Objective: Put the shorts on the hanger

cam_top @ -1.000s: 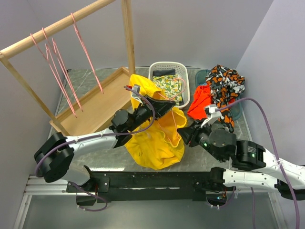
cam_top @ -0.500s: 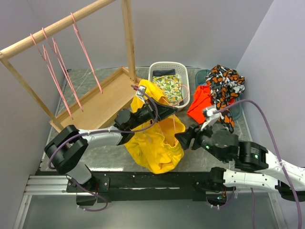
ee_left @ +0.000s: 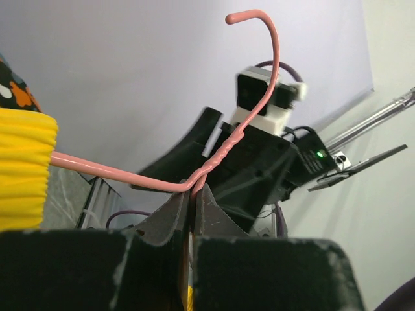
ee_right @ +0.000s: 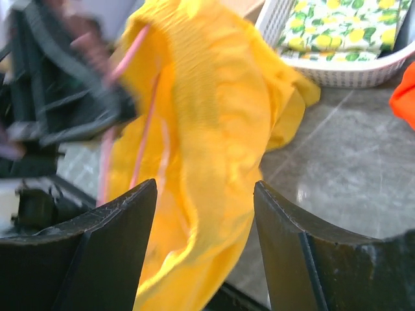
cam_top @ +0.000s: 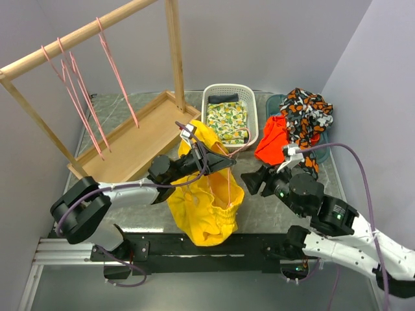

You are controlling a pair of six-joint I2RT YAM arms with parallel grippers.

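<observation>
The yellow shorts (cam_top: 204,207) hang on a pink wire hanger (cam_top: 228,165) held above the table's near middle. My left gripper (cam_top: 224,161) is shut on the hanger's neck (ee_left: 194,184), just below the twisted stem and hook (ee_left: 269,58). The ribbed yellow waistband (ee_left: 23,168) shows at the left of the left wrist view. My right gripper (cam_top: 249,181) is open and empty, just right of the shorts (ee_right: 207,149), which fill the view between its fingers (ee_right: 305,253). The pink wire (ee_right: 130,129) shows inside the fabric.
A wooden rack (cam_top: 78,35) with several more pink hangers (cam_top: 84,97) stands at the back left over a wooden tray (cam_top: 130,142). A white basket (cam_top: 228,116) with patterned cloth, an orange-red cloth (cam_top: 272,139) and a black-white-orange cloth (cam_top: 308,116) lie at the back right.
The left gripper has lowered the hanger and shorts slightly and swung them nearer; the shorts now hang narrower. The right gripper has let go and moved only slightly.
</observation>
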